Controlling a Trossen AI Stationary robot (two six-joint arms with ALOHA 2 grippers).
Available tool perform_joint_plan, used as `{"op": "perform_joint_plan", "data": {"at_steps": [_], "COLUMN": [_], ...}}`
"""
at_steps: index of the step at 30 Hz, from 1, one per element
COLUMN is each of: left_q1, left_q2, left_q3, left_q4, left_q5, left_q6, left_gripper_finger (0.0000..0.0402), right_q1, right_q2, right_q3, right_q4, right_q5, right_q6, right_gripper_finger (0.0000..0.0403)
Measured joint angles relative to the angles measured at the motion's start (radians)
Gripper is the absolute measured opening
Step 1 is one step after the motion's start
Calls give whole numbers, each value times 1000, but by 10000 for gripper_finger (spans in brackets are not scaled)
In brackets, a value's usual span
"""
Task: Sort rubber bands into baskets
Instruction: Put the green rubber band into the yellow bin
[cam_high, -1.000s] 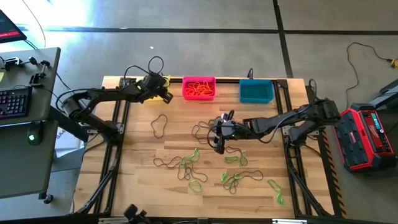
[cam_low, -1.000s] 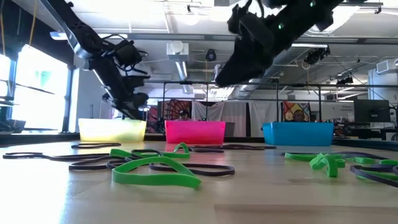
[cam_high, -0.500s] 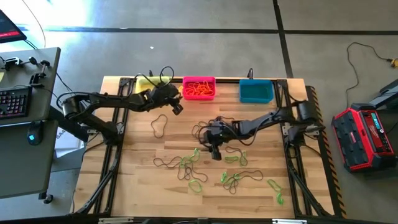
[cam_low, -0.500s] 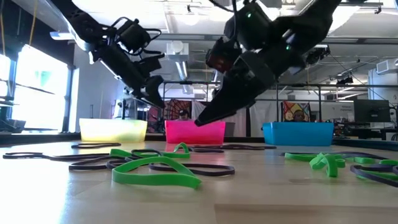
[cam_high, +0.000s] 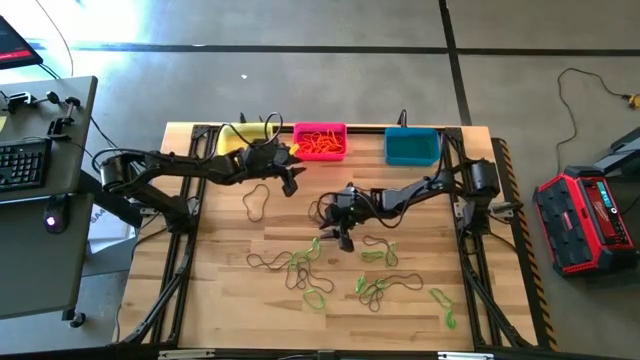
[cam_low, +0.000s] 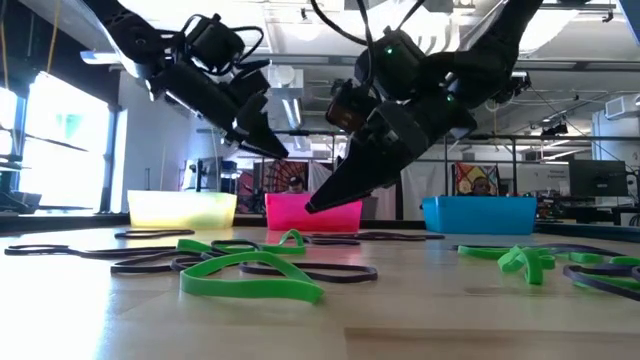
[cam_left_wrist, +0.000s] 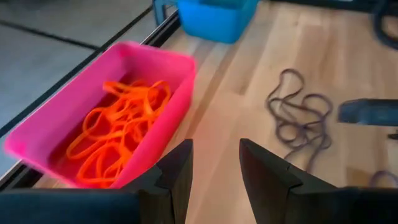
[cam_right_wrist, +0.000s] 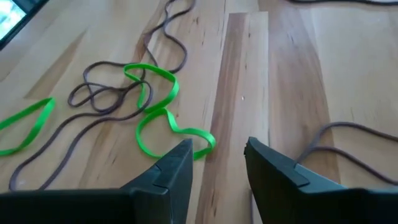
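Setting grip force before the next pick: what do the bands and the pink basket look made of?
The green band looks like flat matte rubber: it lies in limp twisted loops on the wood. The orange bands look alike, tangled and floppy. The pink basket seems smooth moulded plastic, with thin stiff walls and a slight sheen.

A wooden table (cam_high: 220, 290) carries three baskets (cam_high: 412, 148) and scattered rubber bands (cam_high: 305, 270)

Three baskets (cam_high: 320, 141) – two claws (cam_high: 290, 181)
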Motion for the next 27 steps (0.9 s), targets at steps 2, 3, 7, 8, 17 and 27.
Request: {"op": "perform_joint_plan", "data": {"at_steps": [2, 3, 7, 8, 17, 27], "left_q1": [-7, -11, -19, -19, -38, -107], "left_q2": [0, 0, 0, 0, -63, -192], "left_q3": [-1, -12, -138, -170, -299, -369], "left_q4": [27, 67, 352, 414, 547, 524], "left_q5": [17, 20, 69, 72, 141, 194], "left_q6": [11, 13, -29, -39, -34, -19], "left_gripper_finger": [122, 122, 122, 122, 122, 122], "right_q1": [0, 0, 1, 1, 1, 3], "right_q2": [0, 0, 0, 0, 0, 86], "right_q3": [0, 0, 0, 0, 13, 247], "right_q4": [8, 13, 25, 24, -5, -337], "right_q5": [0, 0, 0, 0, -2, -37], "right_q6": [0, 0, 1, 2, 22, -109], "right_gripper_finger": [135, 135, 144, 149, 181, 159]}}
